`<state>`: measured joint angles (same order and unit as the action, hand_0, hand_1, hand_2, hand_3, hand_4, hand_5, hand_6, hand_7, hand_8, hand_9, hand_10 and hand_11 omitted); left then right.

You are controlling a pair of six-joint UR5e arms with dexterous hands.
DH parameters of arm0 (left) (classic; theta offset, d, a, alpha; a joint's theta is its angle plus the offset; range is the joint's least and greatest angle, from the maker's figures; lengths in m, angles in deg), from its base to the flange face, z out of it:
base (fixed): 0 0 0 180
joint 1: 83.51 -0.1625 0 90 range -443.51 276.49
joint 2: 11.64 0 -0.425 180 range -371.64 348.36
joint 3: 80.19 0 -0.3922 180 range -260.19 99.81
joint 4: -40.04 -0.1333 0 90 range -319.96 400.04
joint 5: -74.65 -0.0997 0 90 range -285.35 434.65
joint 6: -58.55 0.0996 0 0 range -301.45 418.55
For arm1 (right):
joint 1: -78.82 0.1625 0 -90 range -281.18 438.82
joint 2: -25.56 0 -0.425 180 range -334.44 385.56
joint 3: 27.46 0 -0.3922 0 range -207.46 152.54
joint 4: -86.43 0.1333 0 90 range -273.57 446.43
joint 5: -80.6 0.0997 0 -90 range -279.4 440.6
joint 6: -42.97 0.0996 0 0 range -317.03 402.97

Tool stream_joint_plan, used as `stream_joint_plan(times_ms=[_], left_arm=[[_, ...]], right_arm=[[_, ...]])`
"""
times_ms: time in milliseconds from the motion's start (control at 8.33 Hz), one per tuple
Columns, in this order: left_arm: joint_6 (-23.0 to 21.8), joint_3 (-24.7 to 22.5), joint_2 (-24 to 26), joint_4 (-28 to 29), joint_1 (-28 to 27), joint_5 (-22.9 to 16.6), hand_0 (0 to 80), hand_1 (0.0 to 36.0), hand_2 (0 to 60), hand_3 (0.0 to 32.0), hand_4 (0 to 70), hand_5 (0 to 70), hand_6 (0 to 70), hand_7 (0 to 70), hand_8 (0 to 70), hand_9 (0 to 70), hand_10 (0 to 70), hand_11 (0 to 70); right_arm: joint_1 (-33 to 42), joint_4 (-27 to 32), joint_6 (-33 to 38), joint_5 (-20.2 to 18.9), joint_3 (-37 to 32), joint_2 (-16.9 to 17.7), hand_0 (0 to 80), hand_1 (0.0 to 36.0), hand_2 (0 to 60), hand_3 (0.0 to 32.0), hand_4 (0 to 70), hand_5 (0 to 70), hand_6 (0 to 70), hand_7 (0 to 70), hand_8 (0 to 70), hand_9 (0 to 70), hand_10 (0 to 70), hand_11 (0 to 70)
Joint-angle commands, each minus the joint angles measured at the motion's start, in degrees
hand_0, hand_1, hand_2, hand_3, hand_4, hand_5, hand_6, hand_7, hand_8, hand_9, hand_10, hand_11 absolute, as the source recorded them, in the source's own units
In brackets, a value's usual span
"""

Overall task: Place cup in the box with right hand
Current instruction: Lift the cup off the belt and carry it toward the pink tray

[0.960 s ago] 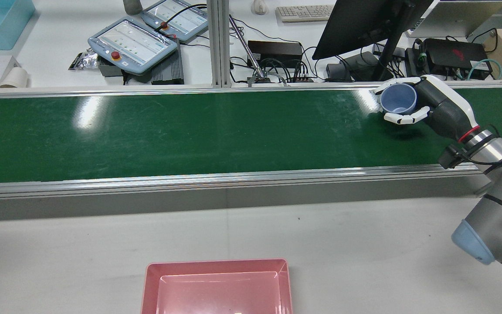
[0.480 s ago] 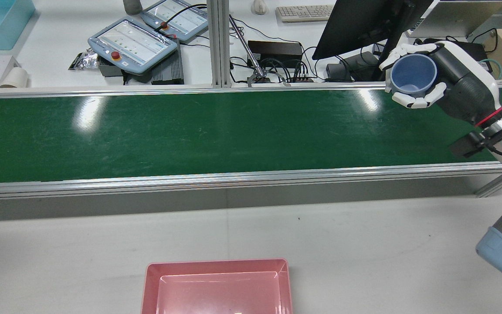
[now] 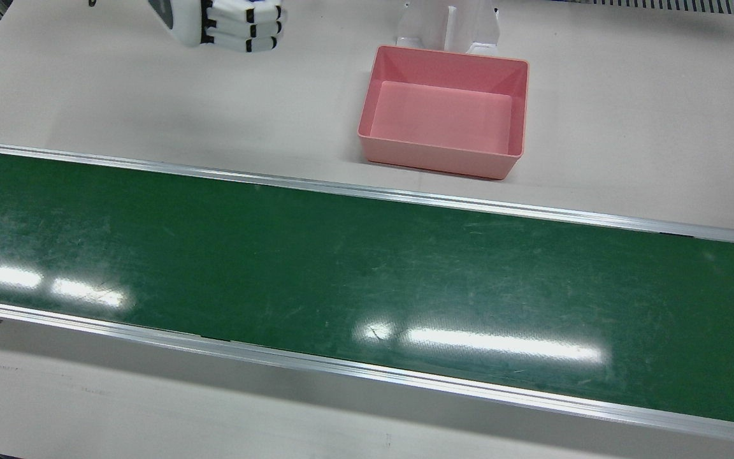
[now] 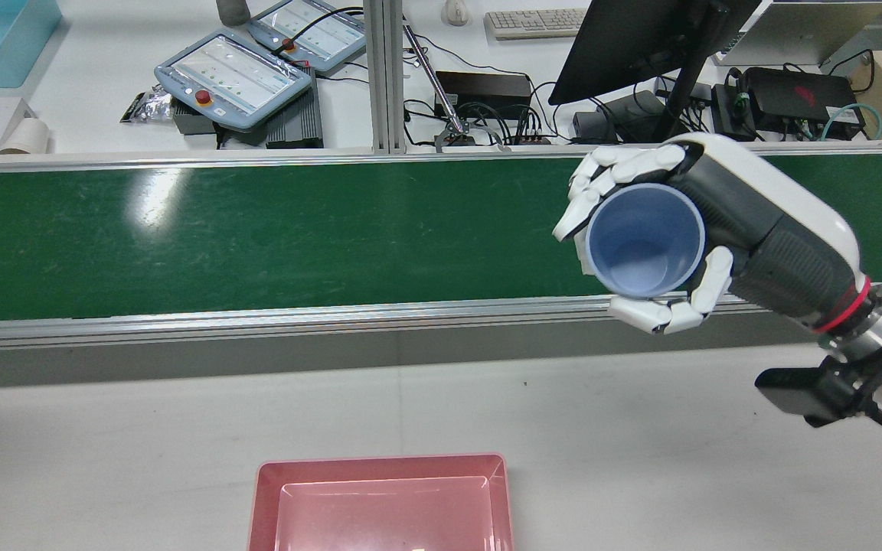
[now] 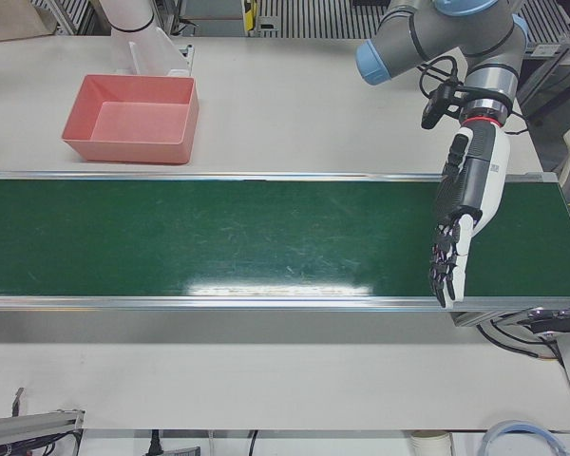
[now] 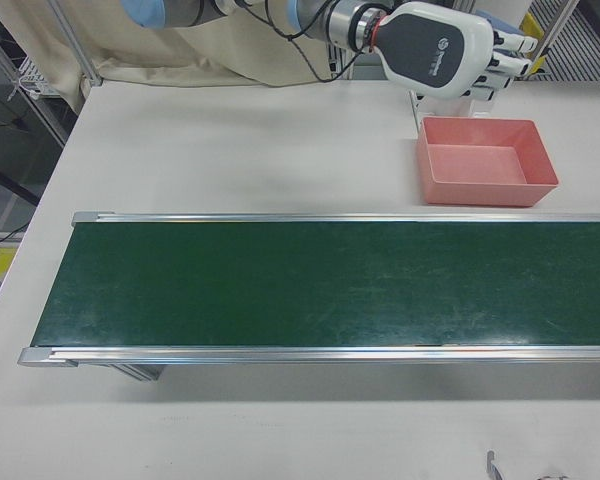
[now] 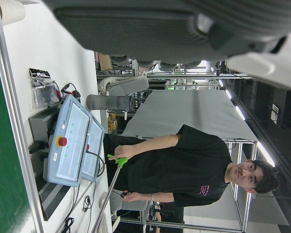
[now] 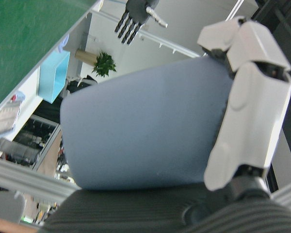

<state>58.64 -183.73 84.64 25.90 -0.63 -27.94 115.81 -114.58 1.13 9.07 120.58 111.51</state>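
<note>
Your right hand (image 4: 663, 237) wraps its white fingers (image 4: 617, 172) around the blue cup (image 4: 644, 241), gripping its wall from both sides; in the rear view the cup's open mouth faces the camera and its inside is bare. Held off every surface, the cup appears in that view over the near rail of the green conveyor belt (image 4: 257, 229), to the right of and well apart from the pink box (image 4: 380, 467), which sits on the white table (image 4: 142, 428) at the bottom edge. The right hand view shows the cup's (image 8: 145, 131) side wall filling the picture, with one white finger (image 8: 247, 107) pressed against it. In the front view only the curled fingers of that hand (image 3: 227, 22) show at the top edge, to the left of the box (image 3: 443, 159), whose inside holds nothing. In the right-front view the hand's (image 6: 445, 50) white back hides the cup and hangs just behind the box (image 6: 485, 190). Your left hand (image 5: 461, 223) hangs over the far end of the belt (image 5: 218, 237) with fingers straight, spread slightly, and holding nothing.
</note>
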Motion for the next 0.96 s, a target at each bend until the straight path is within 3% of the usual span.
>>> stream_joint_plan(times_ms=[0, 240, 360, 480, 600, 720, 840], left_arm=[[0.0, -0.1, 0.0, 0.0, 0.0, 0.0, 0.0, 0.0, 0.0, 0.0, 0.0, 0.0, 0.0, 0.0, 0.0, 0.0, 0.0, 0.0], [0.0, -0.1, 0.0, 0.0, 0.0, -0.1, 0.0, 0.0, 0.0, 0.0, 0.0, 0.0, 0.0, 0.0, 0.0, 0.0, 0.0, 0.0], [0.0, -0.1, 0.0, 0.0, 0.0, 0.0, 0.0, 0.0, 0.0, 0.0, 0.0, 0.0, 0.0, 0.0, 0.0, 0.0, 0.0, 0.0], [0.0, 0.0, 0.0, 0.0, 0.0, 0.0, 0.0, 0.0, 0.0, 0.0, 0.0, 0.0, 0.0, 0.0, 0.0, 0.0, 0.0, 0.0], [0.0, 0.0, 0.0, 0.0, 0.0, 0.0, 0.0, 0.0, 0.0, 0.0, 0.0, 0.0, 0.0, 0.0, 0.0, 0.0, 0.0, 0.0], [0.0, 0.0, 0.0, 0.0, 0.0, 0.0, 0.0, 0.0, 0.0, 0.0, 0.0, 0.0, 0.0, 0.0, 0.0, 0.0, 0.0, 0.0], [0.0, 0.0, 0.0, 0.1, 0.0, 0.0, 0.0, 0.0, 0.0, 0.0, 0.0, 0.0, 0.0, 0.0, 0.0, 0.0, 0.0, 0.0]], right_arm=[[-21.9, -3.9, -15.2, 6.9, 4.7, -1.4, 57.6, 36.0, 60.0, 0.0, 56.4, 18.9, 37.1, 70.0, 57.4, 70.0, 53.1, 70.0], [-27.7, -3.0, -18.9, 8.1, 1.0, -2.1, 55.8, 36.0, 60.0, 0.0, 50.4, 18.2, 35.3, 70.0, 56.5, 70.0, 52.4, 70.0], [-29.0, -3.0, -19.0, 8.1, 0.1, -3.1, 58.3, 30.8, 60.0, 0.0, 48.4, 16.1, 30.5, 70.0, 50.6, 70.0, 46.0, 66.4], [-28.1, -3.1, -18.5, 7.7, 0.7, -2.5, 57.1, 23.3, 23.9, 0.0, 29.4, 9.9, 13.9, 45.0, 17.9, 31.6, 21.3, 33.1], [-28.4, -3.1, -18.4, 7.7, 0.8, -2.6, 49.7, 18.5, 20.3, 0.0, 11.6, 5.5, 5.0, 13.5, 0.0, 1.4, 6.3, 11.1], [-28.4, -3.1, -18.4, 7.7, 0.8, -2.7, 50.0, 18.8, 20.5, 0.0, 12.1, 5.2, 3.6, 8.1, 0.0, 0.2, 3.1, 6.6], [-28.3, -3.1, -18.3, 7.7, 0.8, -2.5, 48.9, 20.2, 26.9, 0.0, 9.3, 5.1, 3.4, 7.3, 0.0, 0.0, 2.4, 5.6]])
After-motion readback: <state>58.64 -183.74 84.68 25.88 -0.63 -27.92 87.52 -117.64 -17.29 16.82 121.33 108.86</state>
